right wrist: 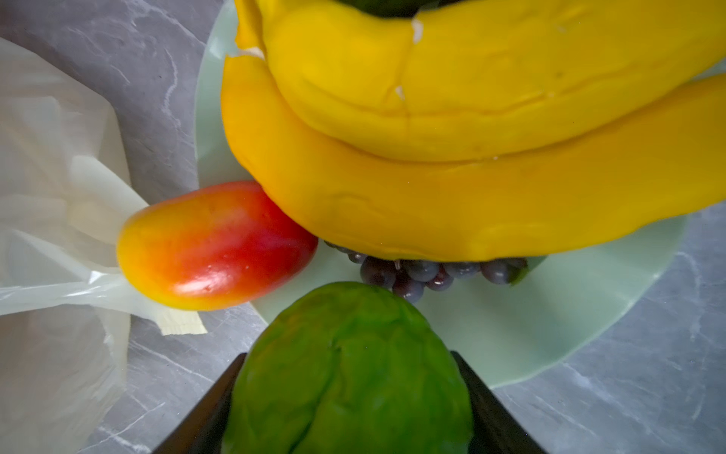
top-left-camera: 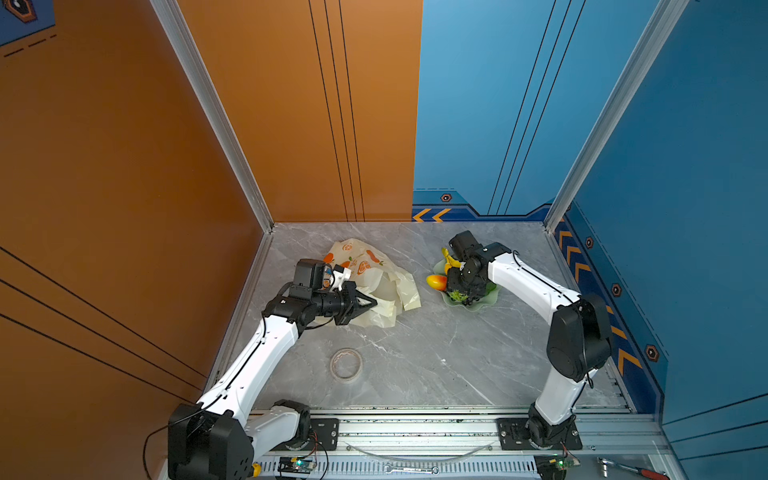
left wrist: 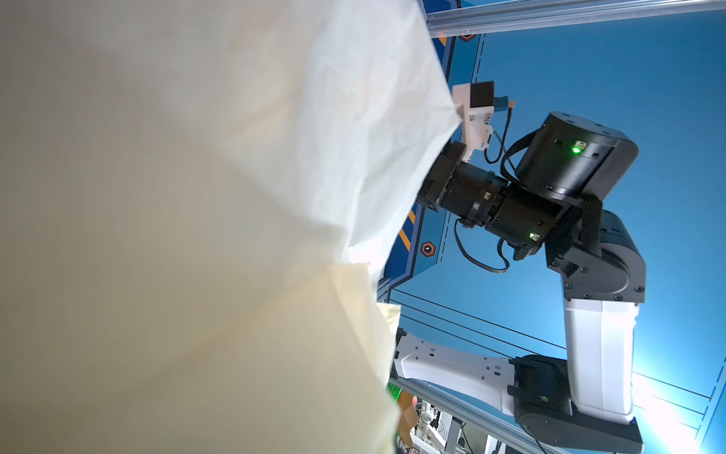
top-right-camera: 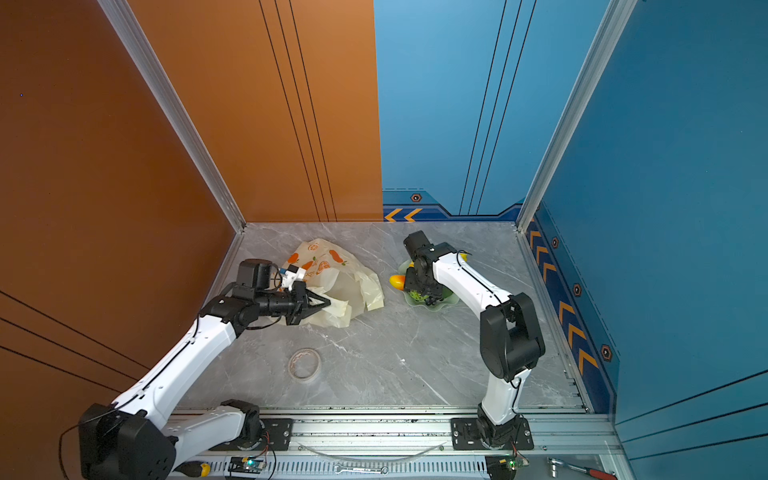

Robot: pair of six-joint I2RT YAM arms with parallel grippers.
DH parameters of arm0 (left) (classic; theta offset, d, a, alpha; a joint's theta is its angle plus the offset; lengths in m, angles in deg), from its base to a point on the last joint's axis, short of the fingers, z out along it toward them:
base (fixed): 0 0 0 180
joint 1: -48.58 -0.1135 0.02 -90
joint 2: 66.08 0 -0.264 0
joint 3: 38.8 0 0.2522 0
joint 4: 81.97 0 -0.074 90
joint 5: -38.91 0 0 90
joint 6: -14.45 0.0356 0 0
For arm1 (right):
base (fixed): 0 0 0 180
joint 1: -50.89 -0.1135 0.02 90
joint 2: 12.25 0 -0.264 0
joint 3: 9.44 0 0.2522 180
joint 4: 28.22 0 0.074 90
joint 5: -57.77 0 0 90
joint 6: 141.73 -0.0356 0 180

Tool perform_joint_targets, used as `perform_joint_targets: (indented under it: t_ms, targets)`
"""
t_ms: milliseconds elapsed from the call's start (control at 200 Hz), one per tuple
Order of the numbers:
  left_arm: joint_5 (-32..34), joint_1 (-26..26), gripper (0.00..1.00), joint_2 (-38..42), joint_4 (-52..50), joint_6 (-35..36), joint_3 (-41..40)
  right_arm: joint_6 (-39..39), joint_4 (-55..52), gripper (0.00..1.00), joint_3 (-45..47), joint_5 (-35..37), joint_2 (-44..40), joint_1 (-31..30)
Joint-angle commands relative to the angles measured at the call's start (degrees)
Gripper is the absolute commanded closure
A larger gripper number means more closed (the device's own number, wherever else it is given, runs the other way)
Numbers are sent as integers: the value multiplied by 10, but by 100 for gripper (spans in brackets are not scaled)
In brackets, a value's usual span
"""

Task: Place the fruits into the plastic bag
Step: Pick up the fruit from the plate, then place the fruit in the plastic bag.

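Left end effector point(top-left-camera: 372, 302) closed, seemingly on plastic bag point(top-left-camera: 374, 266), print unreadable; right end effector point(right wrist: 351, 401) clasps green fruit point(right wrist: 345, 338).

Both top views stare steeply down from high over the front rail point(top-left-camera: 415, 432), sharing the whole desk point(top-left-camera: 436, 365). Left wrist view: nose against the plastic bag point(left wrist: 196, 196), facing the right arm point(left wrist: 597, 342). Right wrist view: tight over the green fruit point(right wrist: 349, 373), dish point(right wrist: 550, 334) behind.

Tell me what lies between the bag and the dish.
The mango at the dish's rim, then bare table up to the bag, seen in both top views.
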Motion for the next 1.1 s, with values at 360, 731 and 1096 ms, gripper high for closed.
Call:
perform_joint_targets:
  t_ms: [360, 731, 1096]
  targets:
    - [-13, -4, 100, 7, -10, 14, 19, -54, 46, 33, 21, -200, -108, 8]
    - [-11, 3, 100, 4, -6, 11, 21, -145, 193, 33, 47, -261, -48, -87]
    - [-14, 6, 100, 0, 1, 9, 23, -234, 339, 33, 20, -306, 83, -147]
